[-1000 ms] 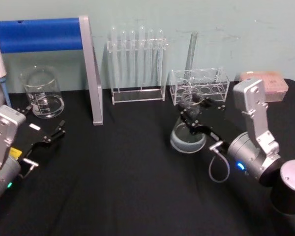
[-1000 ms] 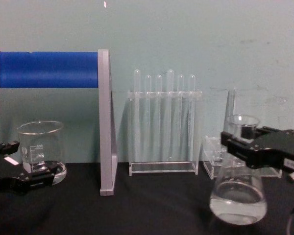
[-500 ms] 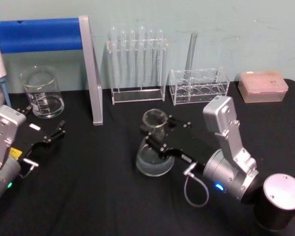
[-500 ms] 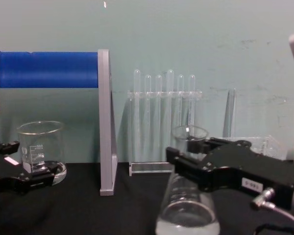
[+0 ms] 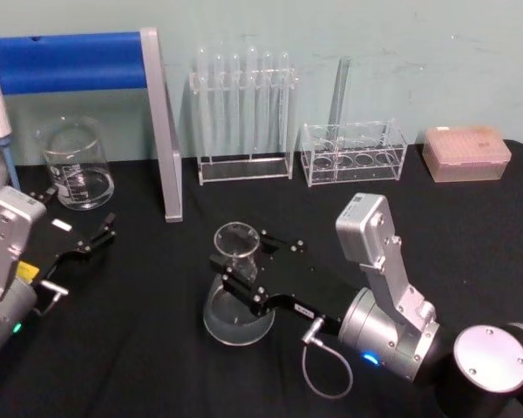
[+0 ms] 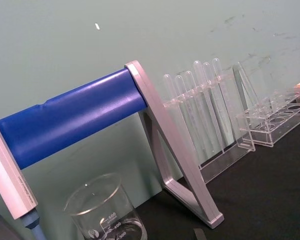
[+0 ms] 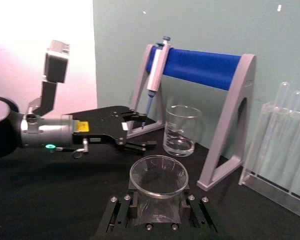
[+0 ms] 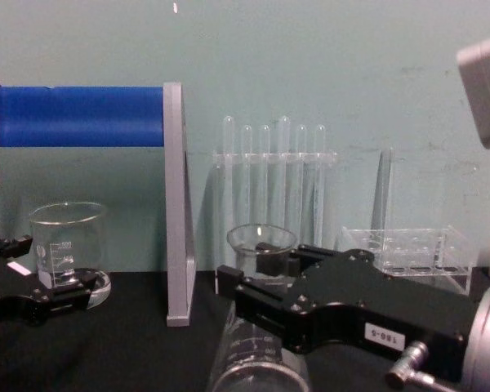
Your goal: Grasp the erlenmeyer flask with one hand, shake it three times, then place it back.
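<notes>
Right gripper (image 5: 237, 268) is clamped round the flask (image 5: 235, 320) neck, looks like the shaking step. Next swing wants a firm grip. Left gripper (image 5: 80, 246) sits fingers spread, well off to its side.

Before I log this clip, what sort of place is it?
Most likely a laboratory bench: a rack of test tubes and a glass beaker stand on the black table, the right claw grips an erlenmeyer flask by its neck, and the left claw rests open near the beaker.
</notes>
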`<move>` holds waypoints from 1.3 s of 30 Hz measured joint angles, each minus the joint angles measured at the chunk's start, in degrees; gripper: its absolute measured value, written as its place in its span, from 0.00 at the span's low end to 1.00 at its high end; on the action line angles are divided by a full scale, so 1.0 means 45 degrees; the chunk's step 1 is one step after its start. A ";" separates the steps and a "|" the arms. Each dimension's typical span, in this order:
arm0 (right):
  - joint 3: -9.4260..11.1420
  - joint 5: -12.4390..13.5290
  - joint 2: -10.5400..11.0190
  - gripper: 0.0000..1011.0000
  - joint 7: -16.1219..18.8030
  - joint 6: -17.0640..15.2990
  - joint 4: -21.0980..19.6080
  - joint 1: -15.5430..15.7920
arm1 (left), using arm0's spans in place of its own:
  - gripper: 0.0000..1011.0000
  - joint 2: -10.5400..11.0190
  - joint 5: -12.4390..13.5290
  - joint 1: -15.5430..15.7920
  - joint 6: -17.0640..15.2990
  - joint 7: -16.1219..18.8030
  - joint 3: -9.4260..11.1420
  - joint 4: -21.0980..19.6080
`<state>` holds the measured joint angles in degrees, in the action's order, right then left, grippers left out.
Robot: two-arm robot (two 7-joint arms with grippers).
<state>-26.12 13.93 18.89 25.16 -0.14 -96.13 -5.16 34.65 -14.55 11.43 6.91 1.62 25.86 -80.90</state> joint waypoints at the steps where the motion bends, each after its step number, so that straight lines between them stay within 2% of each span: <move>1: -0.0052 0.0071 0.0027 0.44 0.0042 -0.0001 -0.0023 0.0003 | 0.99 0.0000 0.0000 0.0000 0.0000 0.0000 0.0000 0.0000; 9: -0.0128 0.0366 0.0115 0.44 0.0004 -0.0027 -0.0050 -0.0045 | 0.99 0.0000 -0.0001 0.0000 0.0000 0.0000 0.0001 0.0000; 15: 0.0188 0.0640 0.0116 0.44 -0.0312 -0.0077 0.0117 -0.0151 | 0.99 0.0000 -0.0001 0.0000 0.0000 0.0000 0.0001 0.0000; 25: 0.1167 0.1040 0.0151 0.44 -0.1006 -0.0149 0.0668 -0.0439 | 0.99 0.0000 -0.0001 0.0001 0.0000 0.0000 0.0001 0.0000; 39: 0.2541 0.1100 0.0212 0.44 -0.1888 -0.0132 0.1373 -0.0650 | 0.99 0.0000 0.0000 0.0000 0.0000 0.0000 0.0001 0.0000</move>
<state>-14.68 18.88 19.84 16.66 -0.74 -89.95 -8.08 34.65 -14.55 11.43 6.91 1.62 25.86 -80.90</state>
